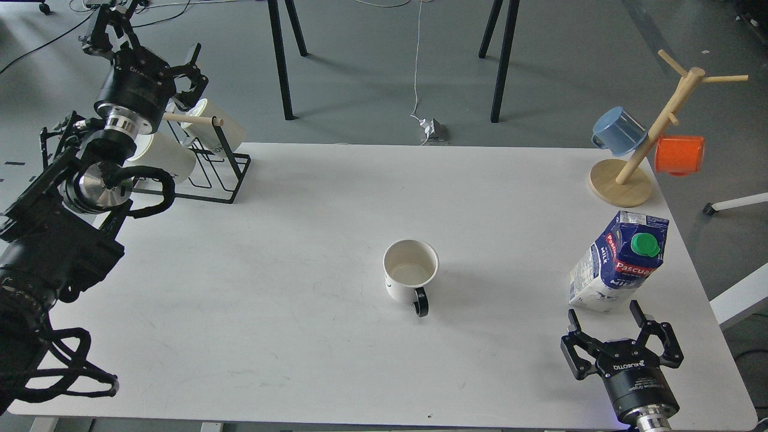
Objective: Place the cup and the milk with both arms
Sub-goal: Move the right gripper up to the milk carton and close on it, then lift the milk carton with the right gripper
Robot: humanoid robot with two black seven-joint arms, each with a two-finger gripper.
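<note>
Right gripper (618, 329) spread open at near table edge, just short of milk (621, 264), holding nothing. Carton upright near right edge of table (300, 360), untouched. Cup (411, 271) alone mid-table, handle toward camera, no gripper near. Left gripper (183, 75) far back-left by mug rack (222, 165), finger state unclear. Judgement: task barely begun; both grasps pending.

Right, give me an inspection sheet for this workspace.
Surface: white table, bare around the cup.
Job's things: cup upright mid-table, handle toward the robot; milk upright near the right edge.
Clutter: black wire rack with white mugs; wooden mug tree holding blue cup and orange cup.
Hands: left hand over the rack, state unclear; right hand open, just short of the milk.
Cables: white cord on floor.
Surroundings: black stand legs.
</note>
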